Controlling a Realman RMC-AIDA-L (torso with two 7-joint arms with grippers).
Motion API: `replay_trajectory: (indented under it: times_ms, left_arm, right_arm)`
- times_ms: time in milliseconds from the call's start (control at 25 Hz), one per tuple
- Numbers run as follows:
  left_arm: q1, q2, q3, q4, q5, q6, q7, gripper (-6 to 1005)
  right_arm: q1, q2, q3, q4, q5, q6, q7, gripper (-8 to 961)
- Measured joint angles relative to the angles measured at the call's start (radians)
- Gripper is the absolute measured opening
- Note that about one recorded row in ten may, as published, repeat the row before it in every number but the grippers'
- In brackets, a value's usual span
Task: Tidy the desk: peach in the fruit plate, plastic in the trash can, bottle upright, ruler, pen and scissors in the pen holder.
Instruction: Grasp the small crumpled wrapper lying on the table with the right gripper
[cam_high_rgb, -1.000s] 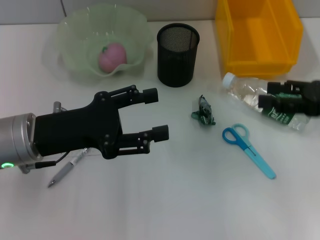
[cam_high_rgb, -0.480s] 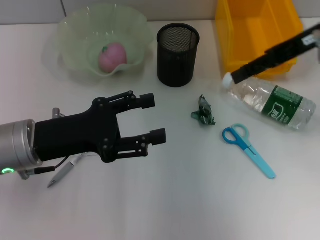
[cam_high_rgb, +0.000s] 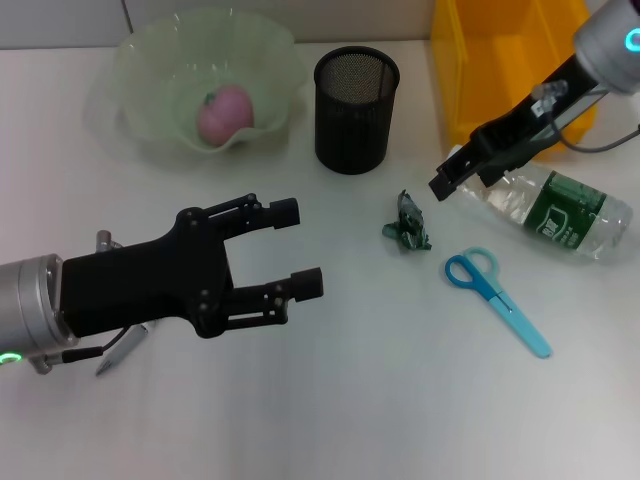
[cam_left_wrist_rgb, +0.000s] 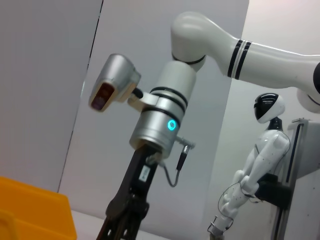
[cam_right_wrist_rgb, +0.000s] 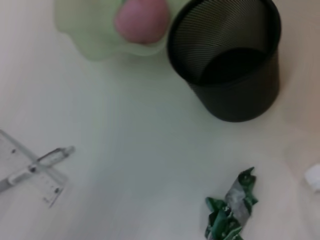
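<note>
The pink peach (cam_high_rgb: 225, 110) lies in the pale green fruit plate (cam_high_rgb: 150, 60). A black mesh pen holder (cam_high_rgb: 356, 95) stands beside it, and the yellow trash can (cam_high_rgb: 515, 70) is at the back right. The bottle (cam_high_rgb: 545, 205) lies on its side with my right gripper (cam_high_rgb: 445, 185) raised near its cap end. Crumpled green plastic (cam_high_rgb: 408, 224) and blue scissors (cam_high_rgb: 497, 298) lie mid-table. My left gripper (cam_high_rgb: 297, 248) hovers open and holds nothing. The pen (cam_high_rgb: 118, 352) pokes out from under it. The right wrist view shows the pen (cam_right_wrist_rgb: 37, 162) on the clear ruler (cam_right_wrist_rgb: 47, 185).
The right wrist view looks down on the pen holder (cam_right_wrist_rgb: 227, 60), the peach (cam_right_wrist_rgb: 142, 20) and the plastic (cam_right_wrist_rgb: 230, 210). The left wrist view shows the right arm (cam_left_wrist_rgb: 160, 115) and a corner of the yellow trash can against a wall, with a white humanoid (cam_left_wrist_rgb: 260, 155) behind.
My right gripper has left the lying bottle, come down and swung toward its cap end. My left gripper has drawn back slightly toward the near left. The bottle has stayed on its side.
</note>
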Motion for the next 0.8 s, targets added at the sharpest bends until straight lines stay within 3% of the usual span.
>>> replay_trajectory:
  times_ms: [320, 800]
  left_arm:
    - [0.015, 0.000, 0.024, -0.001, 0.036, 0.025, 0.053, 810]
    - [0.016, -0.004, 0.022, -0.002, 0.078, 0.015, 0.077, 811]
  right_arm:
    - [0.008, 0.021, -0.014, 0.156, 0.002, 0.177, 0.003, 690]
    - [0.021, 0.066, -0.093, 0.212, -0.002, 0.326, 0.031, 679]
